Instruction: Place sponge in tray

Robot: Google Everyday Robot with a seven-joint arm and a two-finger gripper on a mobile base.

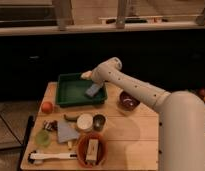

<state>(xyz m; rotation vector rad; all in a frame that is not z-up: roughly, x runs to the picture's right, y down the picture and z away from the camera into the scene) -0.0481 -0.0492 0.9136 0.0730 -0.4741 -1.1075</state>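
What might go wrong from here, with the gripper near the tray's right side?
The tray is empty; a sponge let go close to its right rim might end up propped on the rim rather than flat. The gripper is open over the tray's right rear; withdrawing might nudge the tray.

We found the tray (61,95) at the back left of the bench (131,135). The tray was empty, and the open pincer (90,80) hung over its right half. A bowl (128,100) sat right of the tray, a fruit (46,106) in front of its left corner, and a cup (99,121) in front of its right end.
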